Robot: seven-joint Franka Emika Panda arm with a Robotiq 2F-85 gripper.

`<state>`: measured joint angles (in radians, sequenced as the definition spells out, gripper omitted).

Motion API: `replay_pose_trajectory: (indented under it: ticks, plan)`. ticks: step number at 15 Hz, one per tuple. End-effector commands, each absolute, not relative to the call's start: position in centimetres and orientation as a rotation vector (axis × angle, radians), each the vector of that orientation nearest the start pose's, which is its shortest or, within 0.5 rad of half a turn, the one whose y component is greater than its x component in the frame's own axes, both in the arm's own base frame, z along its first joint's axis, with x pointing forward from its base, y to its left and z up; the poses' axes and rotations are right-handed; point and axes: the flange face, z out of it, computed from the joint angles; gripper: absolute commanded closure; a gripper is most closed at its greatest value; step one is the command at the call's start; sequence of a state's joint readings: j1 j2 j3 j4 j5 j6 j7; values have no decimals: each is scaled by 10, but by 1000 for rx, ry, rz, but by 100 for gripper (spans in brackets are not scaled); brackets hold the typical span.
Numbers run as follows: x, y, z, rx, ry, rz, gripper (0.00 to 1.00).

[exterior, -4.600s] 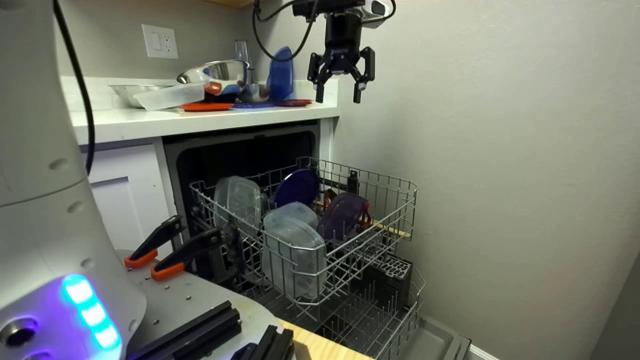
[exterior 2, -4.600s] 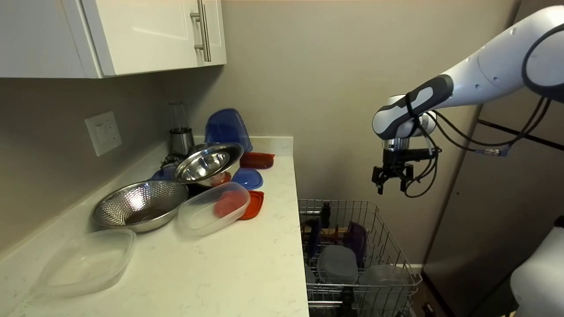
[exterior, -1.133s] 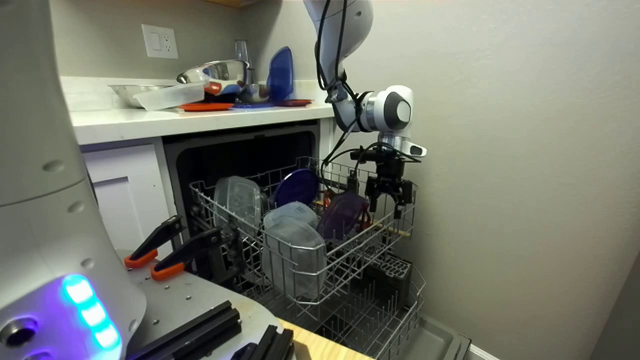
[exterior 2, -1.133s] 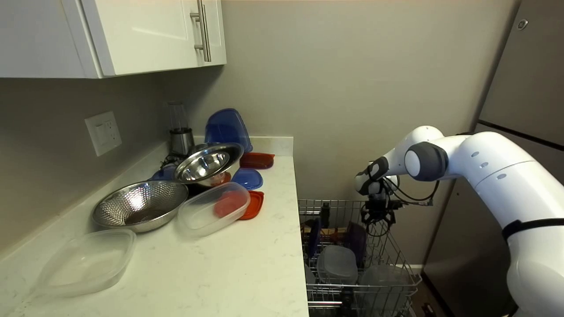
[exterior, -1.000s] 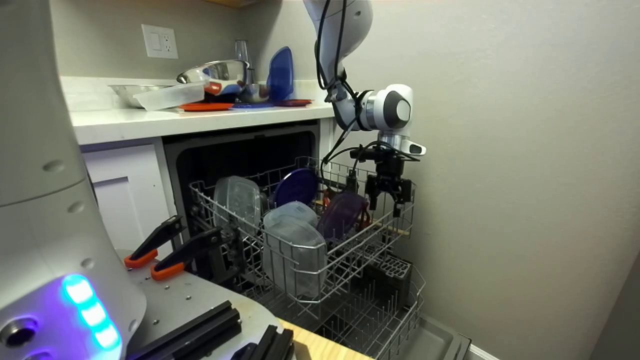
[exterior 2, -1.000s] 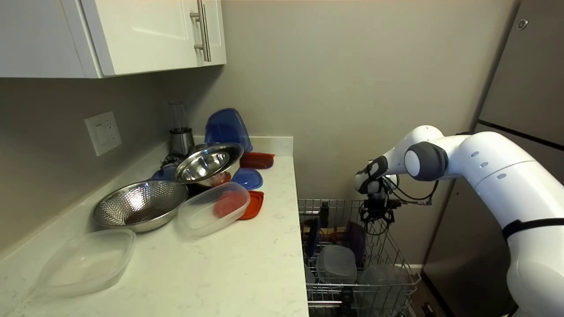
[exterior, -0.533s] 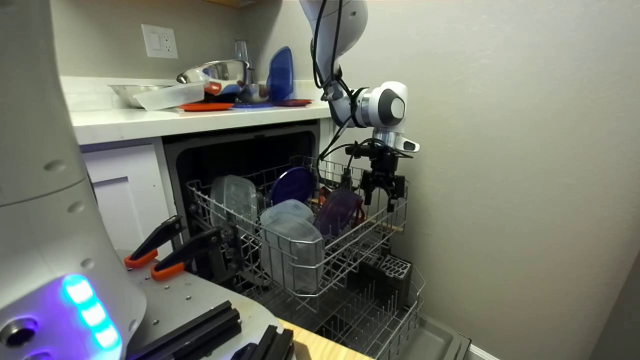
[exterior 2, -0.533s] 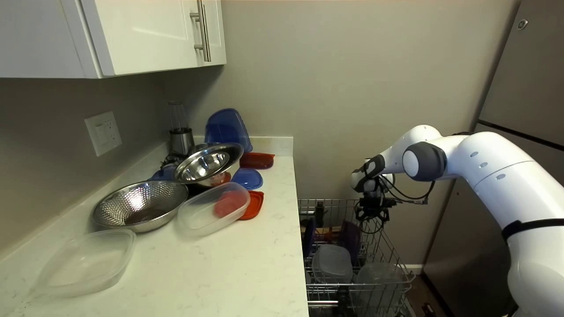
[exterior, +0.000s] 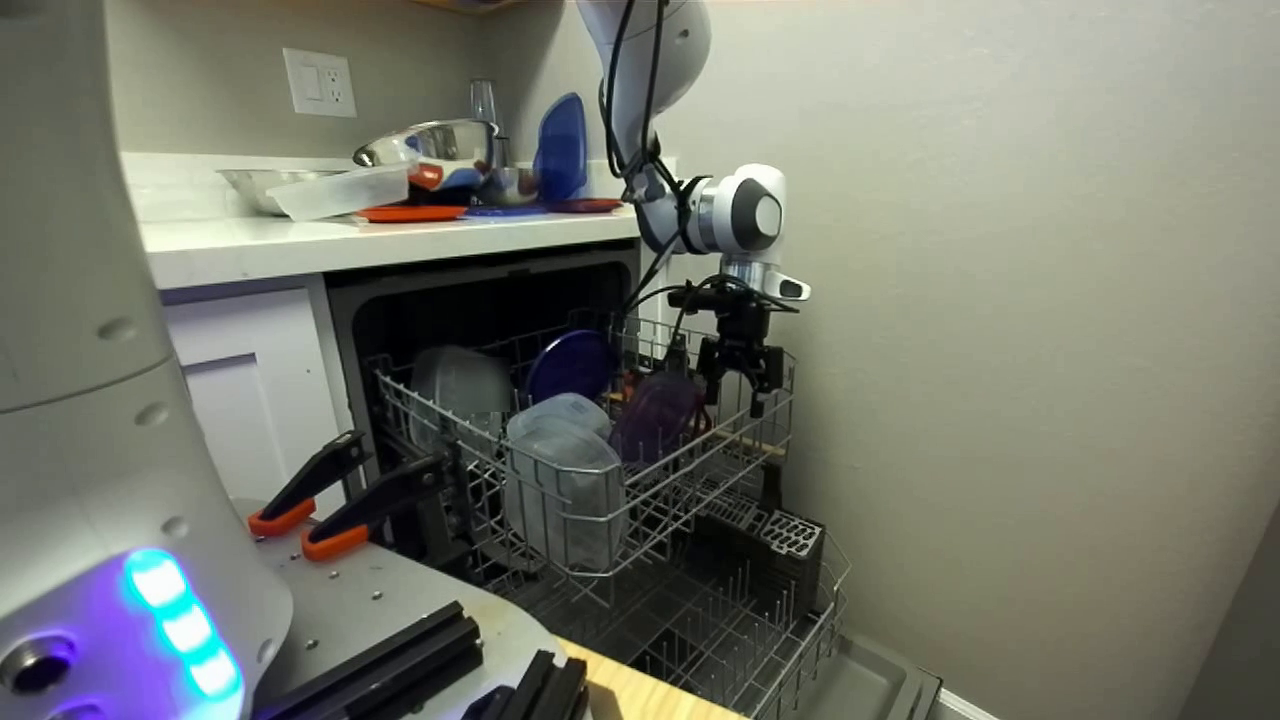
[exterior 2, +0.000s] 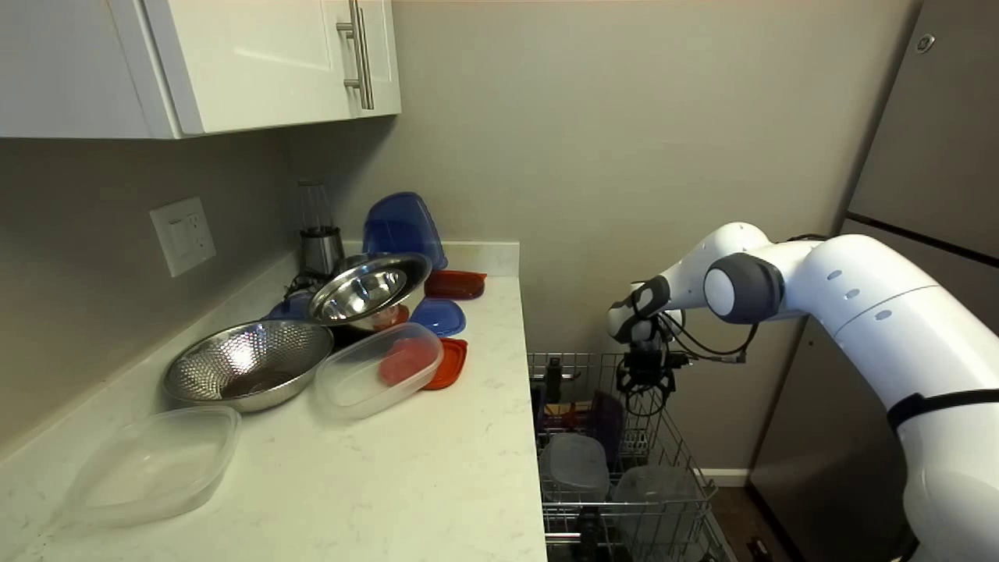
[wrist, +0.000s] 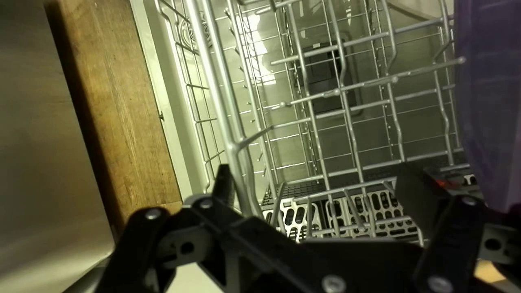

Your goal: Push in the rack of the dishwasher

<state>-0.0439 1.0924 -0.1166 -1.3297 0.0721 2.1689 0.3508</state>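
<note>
The dishwasher [exterior: 430,282] has its upper rack [exterior: 565,466] sticking partway out. The gripper [exterior: 735,402] has its fingers spread wide; in the wrist view the rack's wire edge runs between them, touching or not I can't tell. Past that edge, at ten o'clock, wood floor [wrist: 122,101] shows. A purple lid [exterior: 655,420] is close at the gripper's three o'clock. Rack and gripper have slid farther in since the earlier frame. In an exterior view, the white counter [exterior 2: 351,492] at seven o'clock holds a steel colander [exterior 2: 199,371]; the fridge [exterior 2: 827,453] is at three.
</note>
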Motion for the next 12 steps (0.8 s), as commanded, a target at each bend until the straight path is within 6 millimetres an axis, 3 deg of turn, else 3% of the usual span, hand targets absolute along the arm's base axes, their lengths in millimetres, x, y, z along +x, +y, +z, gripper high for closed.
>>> replay_pose_trajectory:
  ticks: [1, 5, 12]
  plan:
    - [687, -69, 38, -3088, 709, 420, 0]
    - [689, -52, 31, -3099, 620, 429, 0]
    - [697, -8, 38, -3123, 521, 411, 0]
